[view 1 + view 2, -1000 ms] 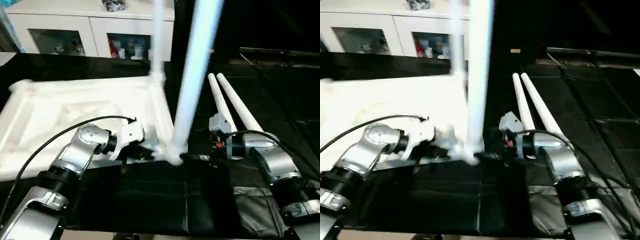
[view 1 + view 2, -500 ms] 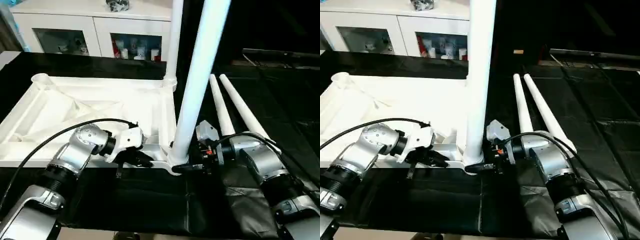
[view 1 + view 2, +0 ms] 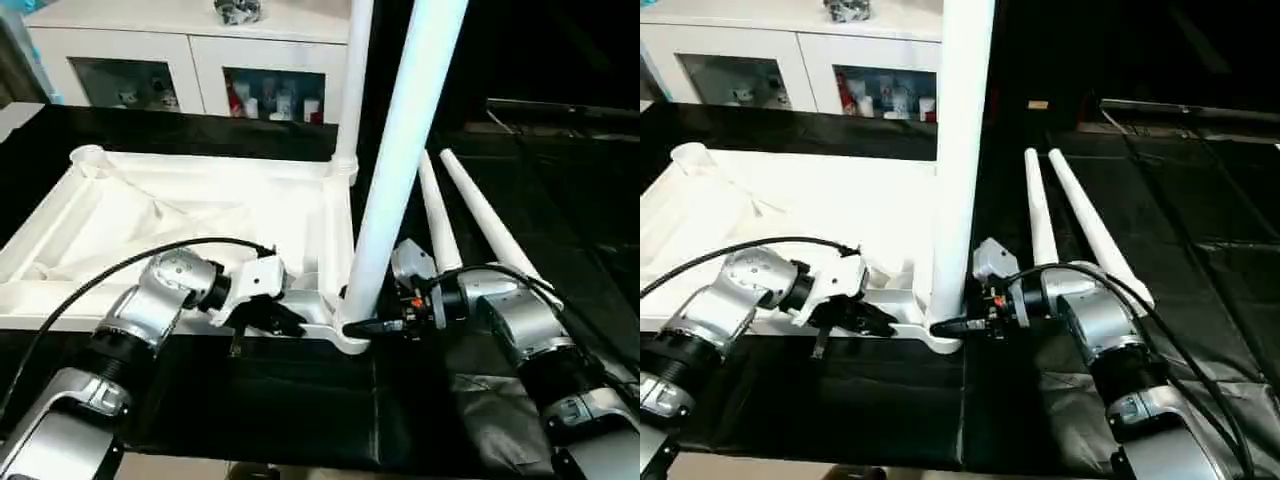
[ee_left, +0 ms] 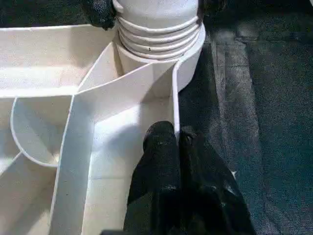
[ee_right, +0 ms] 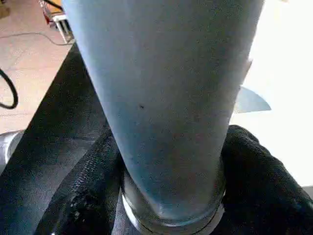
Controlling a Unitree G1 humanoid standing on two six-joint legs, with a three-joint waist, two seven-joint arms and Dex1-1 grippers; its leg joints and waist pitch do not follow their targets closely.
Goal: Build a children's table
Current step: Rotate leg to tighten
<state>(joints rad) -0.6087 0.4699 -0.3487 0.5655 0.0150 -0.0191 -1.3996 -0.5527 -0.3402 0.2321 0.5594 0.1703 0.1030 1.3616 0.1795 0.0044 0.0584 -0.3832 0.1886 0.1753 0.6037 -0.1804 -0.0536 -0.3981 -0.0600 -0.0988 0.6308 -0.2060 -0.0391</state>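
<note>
From the head camera you see the table top (image 3: pixel 190 215) lying upside down on the black work surface (image 3: pixel 300 400), ribbed underside up. One leg (image 3: pixel 400 160) stands in the near right corner socket (image 3: pixel 350 325), and a second leg (image 3: pixel 352 80) stands in the far right corner. Two loose legs (image 3: pixel 470 215) lie side by side on the black surface just beyond the top's right edge. Your left gripper (image 3: pixel 275 318) sits at the top's near edge, close to the occupied socket. Your right gripper (image 3: pixel 365 326) reaches in from the right to the base of the near leg. A white cabinet (image 3: pixel 190 60) stands behind.

In your left wrist view, the left gripper's fingers (image 4: pixel 161 161) are pinching the thin rim wall of the table top, one finger on either side, a short way from the ribbed collar of the seated leg.

In your right wrist view, the right gripper's black fingers (image 5: pixel 254 171) wrap both sides of the near leg just above its base, clamped on it.
</note>
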